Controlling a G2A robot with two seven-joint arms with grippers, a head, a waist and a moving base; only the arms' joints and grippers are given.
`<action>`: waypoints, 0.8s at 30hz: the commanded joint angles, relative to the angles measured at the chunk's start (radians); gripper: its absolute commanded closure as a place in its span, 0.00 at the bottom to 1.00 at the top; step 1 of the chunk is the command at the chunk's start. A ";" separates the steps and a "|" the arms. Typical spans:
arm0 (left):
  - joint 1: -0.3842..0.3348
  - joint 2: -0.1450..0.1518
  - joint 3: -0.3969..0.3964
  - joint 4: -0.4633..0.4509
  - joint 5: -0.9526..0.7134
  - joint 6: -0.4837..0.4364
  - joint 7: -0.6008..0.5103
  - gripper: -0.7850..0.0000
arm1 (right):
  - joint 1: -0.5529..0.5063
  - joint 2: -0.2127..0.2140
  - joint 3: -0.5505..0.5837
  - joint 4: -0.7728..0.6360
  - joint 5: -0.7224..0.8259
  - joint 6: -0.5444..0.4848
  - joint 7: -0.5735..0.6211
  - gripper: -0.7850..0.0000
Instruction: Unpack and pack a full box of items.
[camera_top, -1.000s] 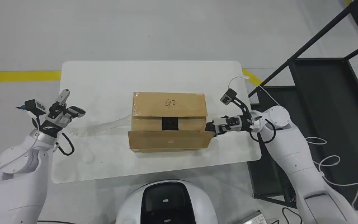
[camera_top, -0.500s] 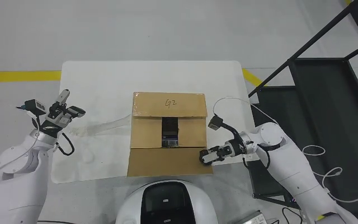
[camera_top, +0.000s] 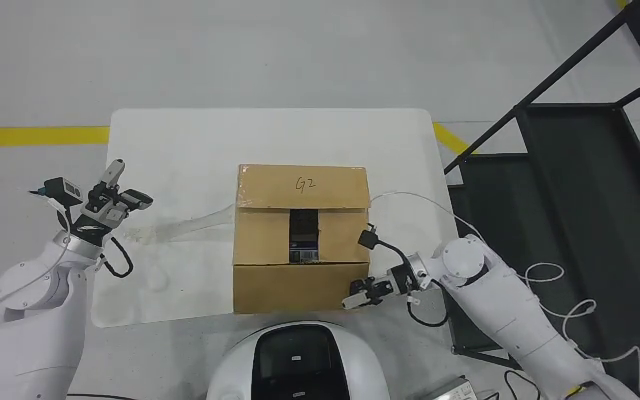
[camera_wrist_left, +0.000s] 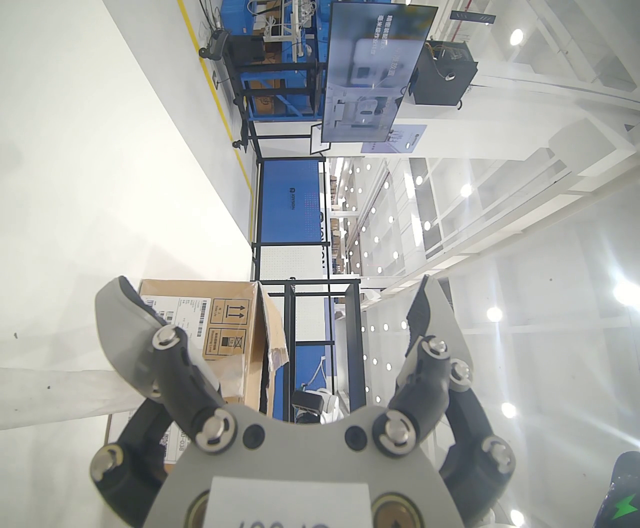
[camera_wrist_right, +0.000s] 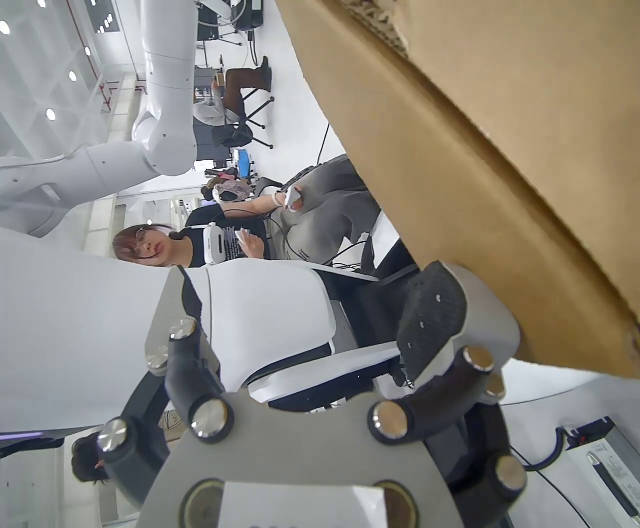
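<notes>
Sitting on the table (camera_top: 170, 140), the box (camera_top: 300, 185) shows a dark item (camera_top: 303, 236) between its flaps, the right gripper (camera_top: 358, 294) just beside its hanging near flap (camera_top: 298, 287) (jaws apart, empty), the left gripper (camera_top: 128, 188), likewise spread, well left of the box beyond a plastic strip (camera_top: 195, 225).

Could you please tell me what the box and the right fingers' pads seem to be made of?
Box: brown corrugated cardboard, matte; its cut edge shows fluting in the right wrist view. Right gripper, finger pad: probably black rubber, dull and dimpled, though textured plastic is possible.
</notes>
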 joint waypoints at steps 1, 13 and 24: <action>0.000 0.000 0.000 0.000 0.000 0.000 0.000 0.00 | -0.002 -0.001 -0.009 -0.002 -0.036 0.002 -0.037 0.00; 0.000 0.000 0.000 0.000 0.000 0.000 0.000 0.00 | 0.002 -0.006 -0.022 0.014 -0.119 0.001 -0.188 0.00; 0.000 0.000 0.000 0.000 0.000 0.000 0.000 0.00 | -0.064 0.026 0.075 -0.050 0.146 -0.063 0.032 0.00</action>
